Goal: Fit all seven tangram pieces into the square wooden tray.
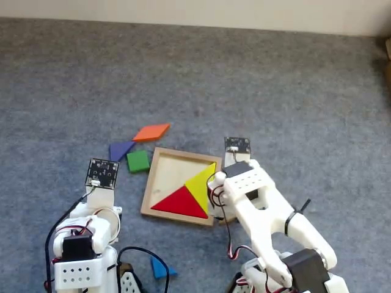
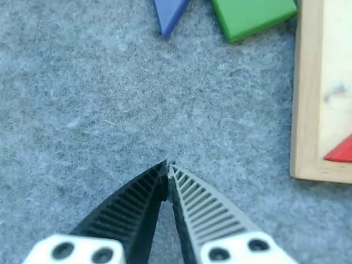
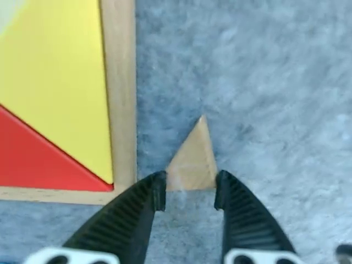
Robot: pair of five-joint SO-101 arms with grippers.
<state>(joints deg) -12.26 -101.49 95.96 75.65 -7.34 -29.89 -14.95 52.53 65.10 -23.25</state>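
Note:
The square wooden tray [image 1: 177, 152] lies on the grey carpet and holds a red triangle [image 1: 180, 201] and a yellow triangle [image 1: 201, 183]. Left of it lie an orange parallelogram [image 1: 151, 132], a dark blue triangle [image 1: 120, 149] and a green square [image 1: 138, 160]. A small blue triangle [image 1: 160, 267] rests near the arm bases. My right gripper [image 3: 190, 190] is just outside the tray rim [image 3: 122, 82], closing on a tan wooden triangle [image 3: 192, 159] that lies flat on the carpet. Over bare carpet left of the tray rim [image 2: 308, 110], my left gripper [image 2: 168, 165] is shut and empty.
Grey carpet stretches all around, wide and open at the back. Black cables trail near the left arm's base [image 1: 79, 256].

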